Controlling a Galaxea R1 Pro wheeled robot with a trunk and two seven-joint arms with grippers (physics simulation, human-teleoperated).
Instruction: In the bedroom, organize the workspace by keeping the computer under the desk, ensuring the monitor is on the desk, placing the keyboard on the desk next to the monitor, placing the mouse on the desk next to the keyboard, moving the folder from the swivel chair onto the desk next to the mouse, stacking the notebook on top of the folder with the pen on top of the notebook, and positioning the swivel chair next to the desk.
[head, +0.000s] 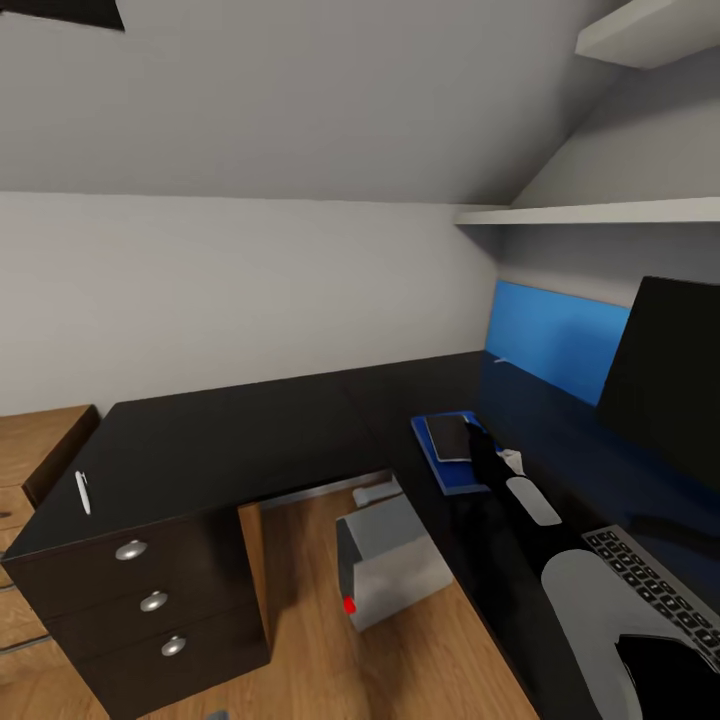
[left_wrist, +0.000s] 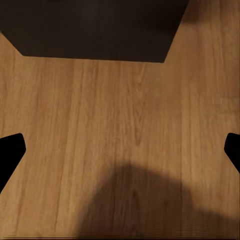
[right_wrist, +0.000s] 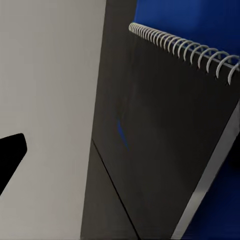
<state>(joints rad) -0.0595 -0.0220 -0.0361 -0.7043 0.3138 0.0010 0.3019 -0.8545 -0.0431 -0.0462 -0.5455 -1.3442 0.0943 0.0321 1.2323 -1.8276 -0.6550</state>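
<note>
The black-topped desk (head: 250, 430) runs in an L with a blue back panel. The monitor (head: 670, 370) stands at the right, and the keyboard (head: 655, 580) lies in front of it. The blue folder (head: 462, 478) lies on the desk with the black notebook (head: 448, 437) on top. My right gripper (head: 480, 442) hovers open at the notebook's edge. The right wrist view shows the notebook's spiral binding (right_wrist: 170, 130) and the folder (right_wrist: 190, 20) close up. The whitish pen (head: 83, 492) lies far left on the desk. The grey computer (head: 390, 560) stands under the desk. My left gripper (left_wrist: 120, 150) hangs open over the floor.
A dark drawer unit (head: 150, 600) with three round knobs stands under the desk's left end. A light wood cabinet (head: 30, 450) stands beside it. White shelves (head: 600, 212) hang above the monitor under the sloped ceiling. Wood floor (head: 420, 660) lies between me and the desk.
</note>
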